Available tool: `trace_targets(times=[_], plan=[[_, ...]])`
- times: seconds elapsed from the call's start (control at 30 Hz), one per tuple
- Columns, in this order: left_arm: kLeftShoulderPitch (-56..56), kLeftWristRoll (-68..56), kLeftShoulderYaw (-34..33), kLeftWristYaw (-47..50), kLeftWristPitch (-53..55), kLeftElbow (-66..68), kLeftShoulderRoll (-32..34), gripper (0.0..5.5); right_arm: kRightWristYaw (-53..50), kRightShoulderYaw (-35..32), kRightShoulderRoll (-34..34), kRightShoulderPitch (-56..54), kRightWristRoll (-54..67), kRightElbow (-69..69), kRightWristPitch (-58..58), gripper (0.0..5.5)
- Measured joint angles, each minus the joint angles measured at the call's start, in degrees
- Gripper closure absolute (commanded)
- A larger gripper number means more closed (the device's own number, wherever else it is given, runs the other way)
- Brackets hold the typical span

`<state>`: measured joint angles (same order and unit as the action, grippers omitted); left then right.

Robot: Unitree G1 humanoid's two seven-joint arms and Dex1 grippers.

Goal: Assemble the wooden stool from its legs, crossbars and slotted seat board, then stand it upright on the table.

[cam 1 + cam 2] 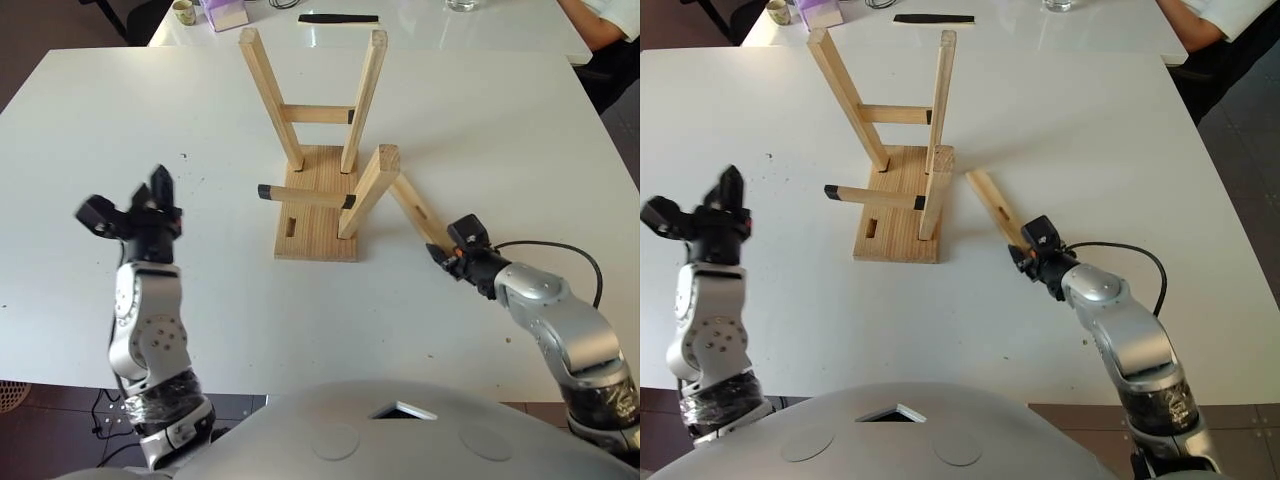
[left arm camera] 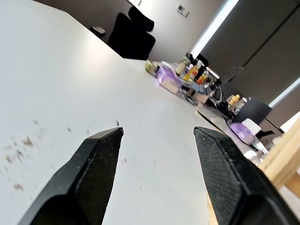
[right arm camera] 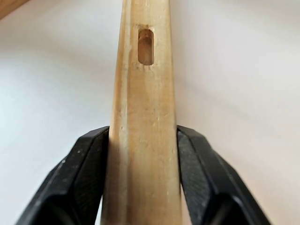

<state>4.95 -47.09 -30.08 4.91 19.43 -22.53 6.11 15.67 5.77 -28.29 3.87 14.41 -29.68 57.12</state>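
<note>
At the left, the left pincer (image 1: pixel 128 205) hovers above the white bench (image 1: pixel 480 130) with its black fingers spread wide and nothing between them, probably free to steady parts. In the middle, the flat pale wooden slotted seat board (image 1: pixel 312 240) lies, I judge, underside up so that legs can drop into its slots. Two square pale wooden legs (image 1: pixel 268 95), joined by a short wooden crossbar (image 1: pixel 316 114), already rise from its far end. Nearer, a third wooden leg (image 1: pixel 368 192) stands tilted at the board's right edge and carries a black-tipped wooden crossbar (image 1: pixel 305 196) that juts leftward with its end unmated. Just right of it, the loose fourth wooden leg (image 1: pixel 414 206) slants across the bench. The right pincer (image 1: pixel 443 250) is clamped on its near end, and its oval mortise (image 3: pixel 146 47) faces the wrist camera. That grip likely leaves the far end free for seating.
</note>
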Motion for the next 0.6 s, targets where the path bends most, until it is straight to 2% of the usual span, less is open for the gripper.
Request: trace_targets(times=[0.2, 0.33, 0.43, 0.53, 0.6], plan=[[-12.1, -7.8, -2.1, 1.5, 0.4, -0.6, 4.0, 2.69, -3.0, -15.8, 5.8, -25.5, 7.6, 18.6, -7.0, 3.39], [-23.1, -18.4, -0.2, 0.9, 2.7, -0.7, 5.0, 2.69, 2.8, -25.0, 6.2, -43.3, 20.1, 28.0, -9.9, 3.4], [-31.1, -29.8, 2.7, -0.6, 5.9, -0.9, 5.0, 2.69, 13.1, -26.1, 6.4, -50.5, 33.0, 26.7, -6.7, 3.4], [-38.3, -42.0, 7.4, -3.1, 11.0, -1.4, 6.3, 2.69, 24.6, -23.4, 5.8, -53.2, 46.2, 21.8, 0.5, 3.4], [-42.3, -49.0, 10.2, -4.9, 14.0, -3.0, 8.4, 2.69, 28.4, -22.5, 4.8, -55.1, 53.9, 19.6, 5.2, 3.44]])
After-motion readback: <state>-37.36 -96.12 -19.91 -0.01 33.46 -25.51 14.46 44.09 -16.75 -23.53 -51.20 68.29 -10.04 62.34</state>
